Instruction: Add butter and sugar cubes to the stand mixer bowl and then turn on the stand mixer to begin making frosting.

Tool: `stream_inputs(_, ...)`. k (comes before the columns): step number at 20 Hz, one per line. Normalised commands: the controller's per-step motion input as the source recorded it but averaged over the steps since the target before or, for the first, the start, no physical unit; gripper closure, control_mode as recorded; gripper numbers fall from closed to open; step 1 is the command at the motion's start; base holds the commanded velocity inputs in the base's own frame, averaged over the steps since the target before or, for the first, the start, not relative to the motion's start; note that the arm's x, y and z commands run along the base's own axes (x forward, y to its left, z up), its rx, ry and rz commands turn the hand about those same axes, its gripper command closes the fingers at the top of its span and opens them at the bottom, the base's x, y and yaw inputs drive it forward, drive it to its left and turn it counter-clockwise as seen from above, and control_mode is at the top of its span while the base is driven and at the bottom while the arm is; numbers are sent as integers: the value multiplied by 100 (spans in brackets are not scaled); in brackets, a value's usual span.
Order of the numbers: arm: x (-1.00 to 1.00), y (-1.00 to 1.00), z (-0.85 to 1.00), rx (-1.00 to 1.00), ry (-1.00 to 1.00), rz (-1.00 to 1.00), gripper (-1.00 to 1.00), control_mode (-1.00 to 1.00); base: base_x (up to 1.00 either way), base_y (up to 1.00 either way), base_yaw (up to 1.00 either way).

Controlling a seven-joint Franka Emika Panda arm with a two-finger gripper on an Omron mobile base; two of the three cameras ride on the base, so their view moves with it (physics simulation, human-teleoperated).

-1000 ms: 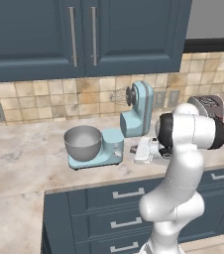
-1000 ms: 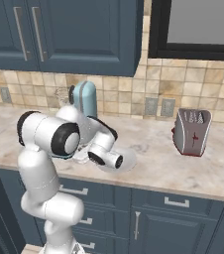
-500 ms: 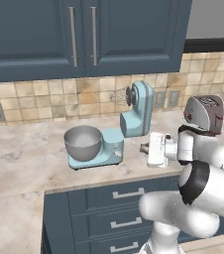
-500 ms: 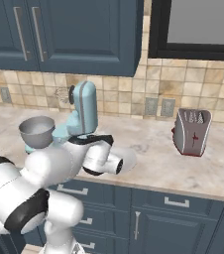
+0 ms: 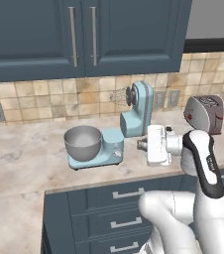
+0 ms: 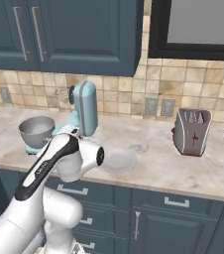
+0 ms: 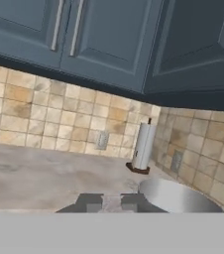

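brushed-metal stand mixer bowl [image 5: 83, 141] is waiting near the bench's front edge; claw [image 7: 112, 203] is pressed together, seemingly carrying nothing; next it probably needs aiming over that rim.

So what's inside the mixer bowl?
The bowl sits on the blue mixer base. From the left, its grey inside looks bare: no butter or sugar shows. The very bottom is hidden by the near rim, so something tiny could be there.

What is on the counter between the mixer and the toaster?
In the right base view, a round white plate lies on the counter between the mixer and the toaster, nearer the mixer. The rest is bare.
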Motion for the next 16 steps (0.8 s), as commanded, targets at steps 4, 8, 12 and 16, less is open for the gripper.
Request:
stream_inputs(4, -6, 100, 64, -17, 9, 7, 100, -100, 0, 0, 0)
stream_inputs(8, 28, 96, 47, -21, 10, 6, 100, -100, 0, 0, 0)
stream_inputs(12, 71, 73, 26, -26, 10, 2, 100, -100, 0, 0, 0)
stream_inputs(16, 89, 44, 5, -32, 11, 0, 100, -100, 0, 0, 0)
